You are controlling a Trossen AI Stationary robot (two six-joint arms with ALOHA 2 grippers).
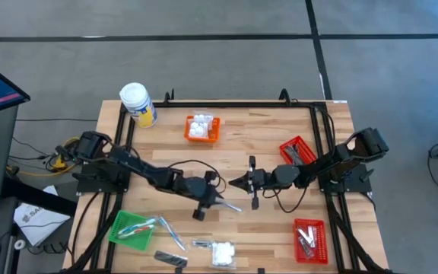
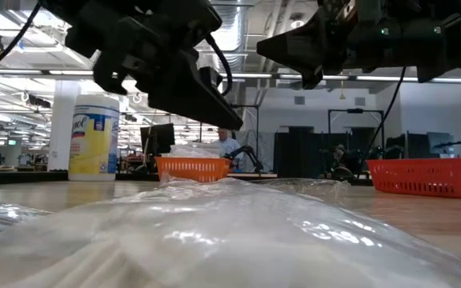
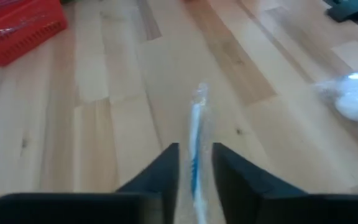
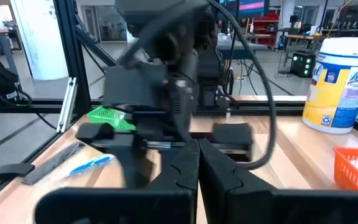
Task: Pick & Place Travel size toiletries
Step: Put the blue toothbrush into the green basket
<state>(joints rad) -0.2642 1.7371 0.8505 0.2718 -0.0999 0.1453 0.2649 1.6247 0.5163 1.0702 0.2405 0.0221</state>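
A thin clear-wrapped stick (image 3: 196,118) with a blue core shows below and ahead of the fingers of my left gripper (image 3: 196,165), which hangs over the table's middle (image 1: 217,199) and slants down. My right gripper (image 1: 238,181) hangs just beyond it, shut on nothing and pointing level toward the table's left; its fingers meet in the right wrist view (image 4: 197,168). More toiletries lie by the near edge: a white lumpy packet (image 1: 220,253), clear-wrapped sticks (image 1: 169,232) and a dark sachet (image 1: 169,259). My left gripper has nothing between its two fingers, which are a little open. They come slanting down from the table's left. The stick shows past the fingertips, not held; whether its end touches the table I cannot tell.
An orange basket (image 1: 202,128) with white packets and a yellow-labelled jar (image 1: 138,104) stand at the far side. There are red baskets at the right (image 1: 296,151) and near right (image 1: 309,237), and a green basket (image 1: 131,228) at the near left. A clear-wrapped packet (image 2: 214,232) fills the low view's foreground.
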